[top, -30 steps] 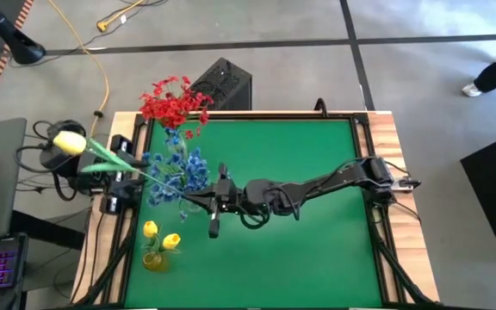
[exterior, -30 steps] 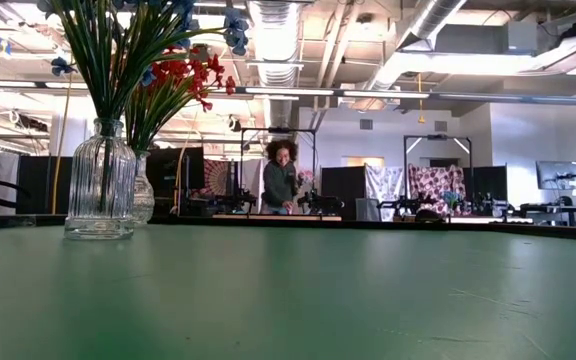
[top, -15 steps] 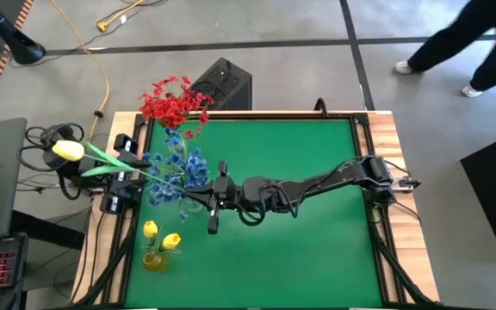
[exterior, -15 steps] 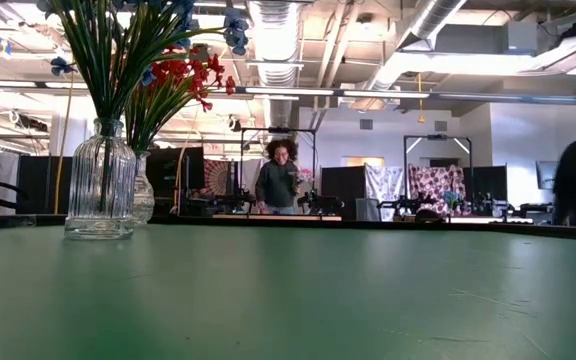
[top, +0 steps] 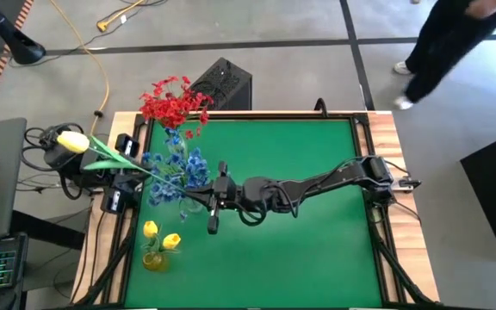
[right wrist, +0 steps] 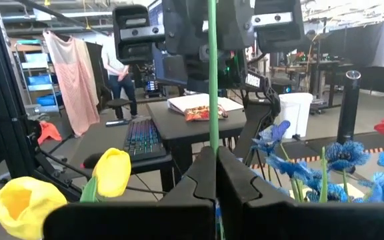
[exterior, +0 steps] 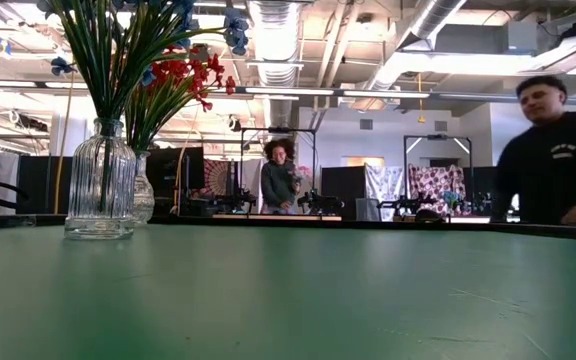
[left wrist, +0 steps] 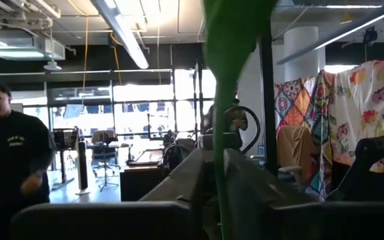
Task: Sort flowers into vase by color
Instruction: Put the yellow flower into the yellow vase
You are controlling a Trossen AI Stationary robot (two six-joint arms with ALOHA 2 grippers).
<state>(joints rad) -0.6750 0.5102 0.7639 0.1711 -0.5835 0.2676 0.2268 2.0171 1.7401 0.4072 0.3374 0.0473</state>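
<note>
Two grippers pinch one tulip. The right gripper is clamped on its stem beside the blue flowers. The left gripper grips it farther up, at the table's left edge. Opposed pulls could bend the thin green stem or snag the blue flowers. The yellow bud hangs beyond the edge.

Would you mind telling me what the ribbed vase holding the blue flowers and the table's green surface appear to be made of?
The ribbed vase looks like clear glass, or possibly clear plastic: the green stems show through its fluted, glossy wall. The green surface looks like a matte mat, perhaps felt or rubber: it is a flat, even green with only a soft sheen and no sharp reflections. The blue flowers look artificial.
</note>
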